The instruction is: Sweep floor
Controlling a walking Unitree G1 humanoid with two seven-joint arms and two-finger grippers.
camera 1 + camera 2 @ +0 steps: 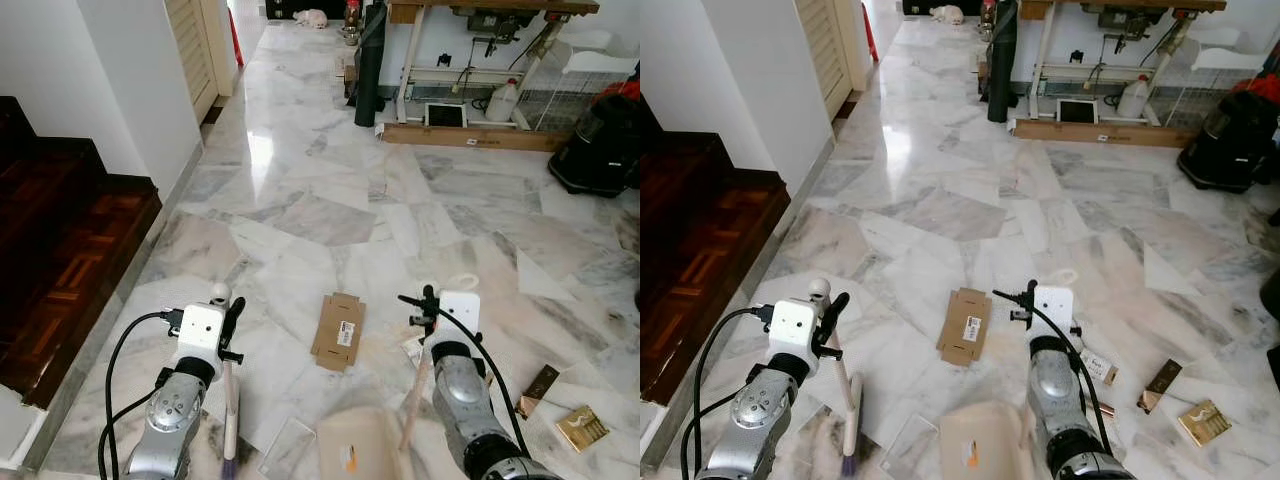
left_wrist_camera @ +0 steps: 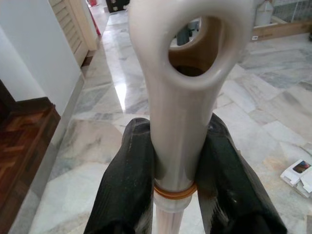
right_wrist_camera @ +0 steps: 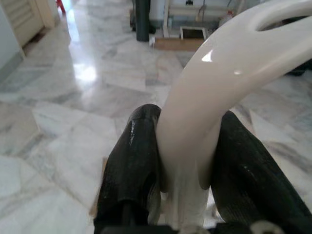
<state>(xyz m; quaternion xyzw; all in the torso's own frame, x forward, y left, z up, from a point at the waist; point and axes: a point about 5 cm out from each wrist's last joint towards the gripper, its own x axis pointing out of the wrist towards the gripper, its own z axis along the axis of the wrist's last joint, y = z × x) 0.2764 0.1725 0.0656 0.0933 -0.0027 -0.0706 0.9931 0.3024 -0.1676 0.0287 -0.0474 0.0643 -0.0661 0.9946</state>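
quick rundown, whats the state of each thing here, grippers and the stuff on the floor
left gripper: shut on broom handle
right gripper: shut on dustpan handle
cardboard box: flattened, lying on the marble floor between the arms
dustpan: low in front of the robot
gold packet: lying flat on floor, right side

The floor [image 1: 330, 215] was polished marble, grey-veined and glossy, with a bright glare patch in the upper left of the frame. The stairs [image 1: 60, 250] at the left edge were dark varnished wood with a sheen. A flattened box [image 1: 338, 331] at lower centre looked like matt brown cardboard. The broom handle [image 2: 183, 117] was smooth, cream-white plastic with a soft gloss, ringed by an orange band [image 2: 175, 189]. The dustpan handle [image 3: 214, 92] was glossier cream plastic. Both grippers' fingers [image 2: 129, 190] were black and rubbery, faintly textured.
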